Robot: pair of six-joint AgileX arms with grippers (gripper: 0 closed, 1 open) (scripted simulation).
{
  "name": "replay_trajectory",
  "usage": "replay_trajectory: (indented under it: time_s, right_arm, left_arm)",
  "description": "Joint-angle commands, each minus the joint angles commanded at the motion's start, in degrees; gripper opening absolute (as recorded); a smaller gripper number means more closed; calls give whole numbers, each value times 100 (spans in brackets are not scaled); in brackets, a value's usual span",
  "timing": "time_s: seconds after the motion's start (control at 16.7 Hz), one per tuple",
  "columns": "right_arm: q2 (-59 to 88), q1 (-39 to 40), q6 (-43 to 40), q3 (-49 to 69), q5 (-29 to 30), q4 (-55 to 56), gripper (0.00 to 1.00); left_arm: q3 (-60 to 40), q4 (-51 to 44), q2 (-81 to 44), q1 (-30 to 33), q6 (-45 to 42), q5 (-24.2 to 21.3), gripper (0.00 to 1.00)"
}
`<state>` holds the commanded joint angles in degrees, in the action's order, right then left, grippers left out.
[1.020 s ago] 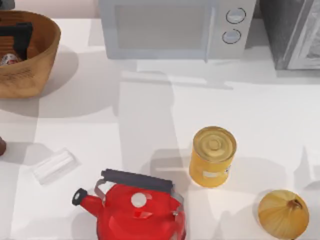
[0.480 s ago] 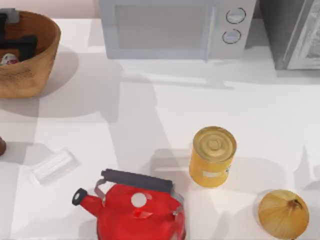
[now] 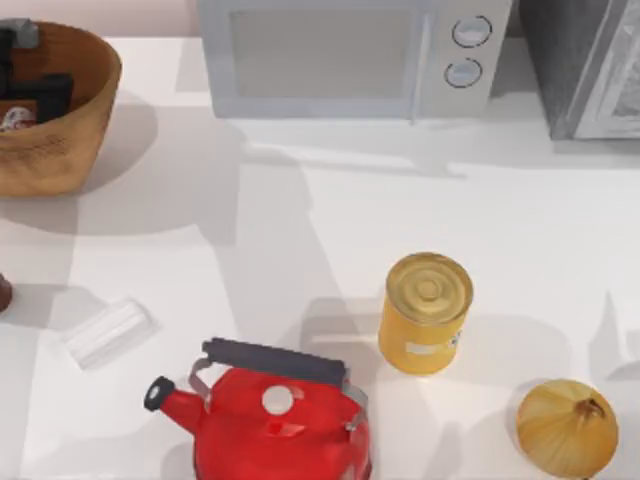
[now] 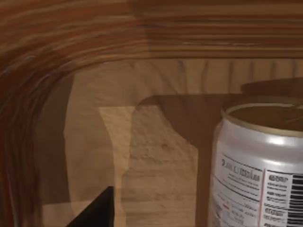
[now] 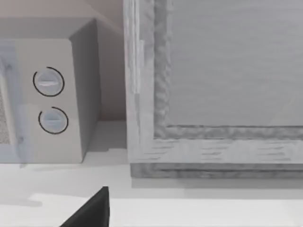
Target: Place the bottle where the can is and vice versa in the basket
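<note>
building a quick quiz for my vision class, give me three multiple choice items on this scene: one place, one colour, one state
1. Where is the left end effector?
A. at the top view's right edge
B. inside the basket
C. in the middle of the top view

2. What colour is the kettle?
A. blue
B. red
C. white

3. How does the can stand?
A. on its side
B. tilted against the kettle
C. upright on the table

Answers:
1. B, its dark body sits within the wicker rim, by a drink can.
2. B, the body is plainly red.
3. C, its gold top faces the overhead camera.
</note>
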<state>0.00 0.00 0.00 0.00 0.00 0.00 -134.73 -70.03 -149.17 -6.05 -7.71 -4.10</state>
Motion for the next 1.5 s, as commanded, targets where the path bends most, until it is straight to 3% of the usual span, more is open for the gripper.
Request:
replay_trajectory:
  time_s: [0.66, 1.14, 1.5]
  right_arm:
    - [0, 0, 0, 0, 0, 0, 100]
    - [0, 0, 0, 0, 0, 0, 100]
    - [0, 0, 0, 0, 0, 0, 100]
  left_arm:
    - [0, 0, 0, 0, 0, 0, 2]
    - [0, 0, 0, 0, 0, 0, 0]
    - [707, 274, 775, -60, 161, 119, 0]
